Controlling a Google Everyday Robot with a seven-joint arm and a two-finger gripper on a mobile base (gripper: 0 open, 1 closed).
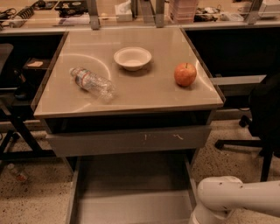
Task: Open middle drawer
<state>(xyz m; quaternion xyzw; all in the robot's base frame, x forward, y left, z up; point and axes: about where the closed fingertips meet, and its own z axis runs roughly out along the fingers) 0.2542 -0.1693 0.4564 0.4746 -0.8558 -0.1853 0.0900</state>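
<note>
— Speckled floor (35, 197) all round, pale with dark flecks. Cluttered counter (52, 17) across the far side, black office chair (262, 113) off to the right, dark frame legs at the left.

— And the surface?

— Tan table top (131, 94), smooth and glossy, with a curved streak of glare toward the left. Squarish, with a thin dark edge and metal posts (92, 13) rising at the far rim.

— On it?

— Shallow cream bowl (132, 57), round and matte, toward the far side near the middle. Red apple (185, 74) to the right, stem up, well apart from the bowl. Clear plastic bottle (92, 83) at the left, lying on its side, crinkled, with a label round the middle.

— Below the top?

— Wide grey drawer front (129, 140), flat and handleless, marked with pale scratches right of centre, a dark gap above. Under that, the middle drawer (131, 205): standing open, reaching out toward the near side. Shallow grey tray, low straight walls left and right, flat dull bottom. Front panel lost below the near edge.

— The robot?

— White arm (236, 197) at the near right corner, a smooth rounded shell with a few small dark dots, just beside the tray's right wall. Gripper out of sight below the near edge, under the end of that arm; spread or pressed together, cannot tell
</note>
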